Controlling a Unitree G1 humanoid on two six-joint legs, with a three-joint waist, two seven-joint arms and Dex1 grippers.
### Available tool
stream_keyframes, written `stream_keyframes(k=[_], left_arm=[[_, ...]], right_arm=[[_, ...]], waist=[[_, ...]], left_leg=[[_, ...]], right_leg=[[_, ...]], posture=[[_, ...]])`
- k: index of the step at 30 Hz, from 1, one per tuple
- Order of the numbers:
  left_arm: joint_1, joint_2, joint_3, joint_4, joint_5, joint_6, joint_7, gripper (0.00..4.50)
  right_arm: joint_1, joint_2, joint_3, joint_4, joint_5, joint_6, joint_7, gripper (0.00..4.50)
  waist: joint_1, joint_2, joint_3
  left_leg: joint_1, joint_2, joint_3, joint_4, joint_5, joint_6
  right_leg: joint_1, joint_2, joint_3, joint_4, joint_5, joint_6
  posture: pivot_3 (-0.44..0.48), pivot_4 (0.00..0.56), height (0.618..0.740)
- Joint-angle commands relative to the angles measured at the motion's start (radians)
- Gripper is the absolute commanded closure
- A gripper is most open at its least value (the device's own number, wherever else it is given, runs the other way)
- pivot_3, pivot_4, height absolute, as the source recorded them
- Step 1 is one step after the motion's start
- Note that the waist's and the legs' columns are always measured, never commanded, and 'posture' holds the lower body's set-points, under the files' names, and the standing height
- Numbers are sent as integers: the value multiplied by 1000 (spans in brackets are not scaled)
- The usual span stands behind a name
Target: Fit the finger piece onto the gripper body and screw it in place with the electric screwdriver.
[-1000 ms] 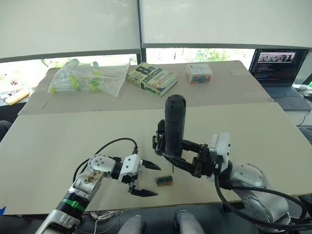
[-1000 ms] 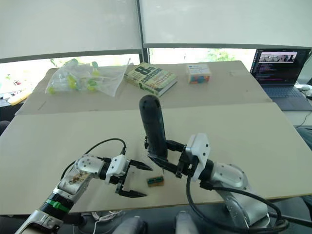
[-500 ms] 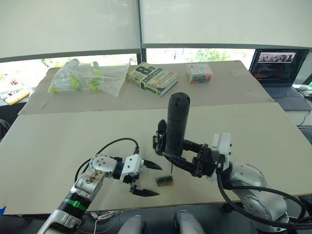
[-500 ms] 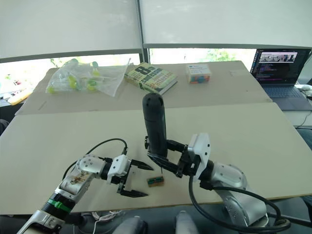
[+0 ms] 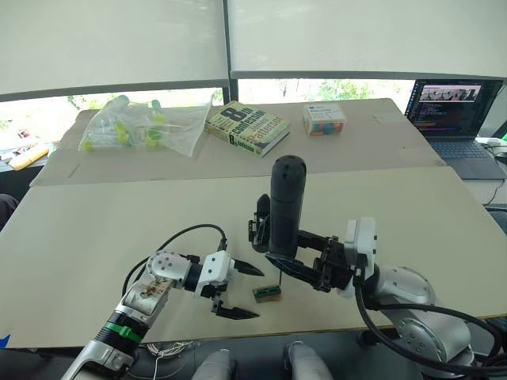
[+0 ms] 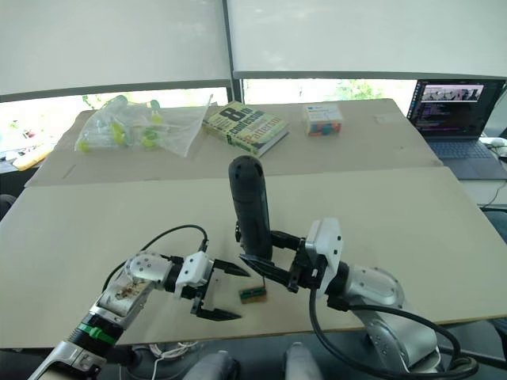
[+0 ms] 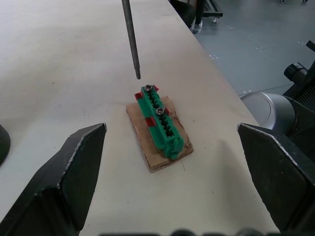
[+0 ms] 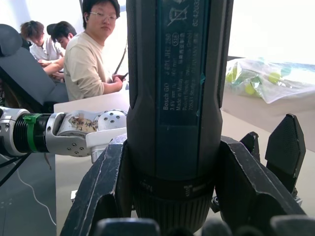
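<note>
So the right hand [image 5: 279,257] is clamped around the electric screwdriver [image 5: 284,207], holding it pretty much upright with the rounded end on top. The thin metal bit [image 7: 131,38] points down and its tip hovers just above one end of a little tan-and-green block [image 5: 266,294], not touching it. Up close that block is a green strip with two screws sitting on a scrap of cardboard. The left hand [image 5: 236,291] is just beside the block, fingers spread wide with nothing in them, one black fingertip [image 7: 64,182] on either side of it in the wrist view. Right behind the screwdriver there's the gripper body [image 5: 258,224], mostly hidden. Farther back on the counter [image 5: 95,214]: a plastic bag [image 5: 135,127], a book [image 5: 246,127], a small box [image 5: 324,119], and a laptop [image 5: 452,113] off to the right.
</note>
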Motion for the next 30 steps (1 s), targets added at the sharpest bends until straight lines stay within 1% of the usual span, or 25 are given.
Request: stream_keyframes(k=[1, 30], left_arm=[[-17, -6, -1, -6, 0, -12, 4, 0], [-23, -2, -12, -14, -2, -10, 0, 0]], right_arm=[[-26, 5, -11, -49, 30, -14, -2, 2589], [1, 1, 11, -41, 6, -35, 12, 2589]], waist=[[0, 0, 0], [0, 0, 0]], left_leg=[[0, 0, 0, 0, 0, 0], [0, 0, 0, 0, 0, 0]], right_leg=[[0, 0, 0, 0, 0, 0], [0, 0, 0, 0, 0, 0]], posture=[[0, 150, 740], [0, 150, 740]])
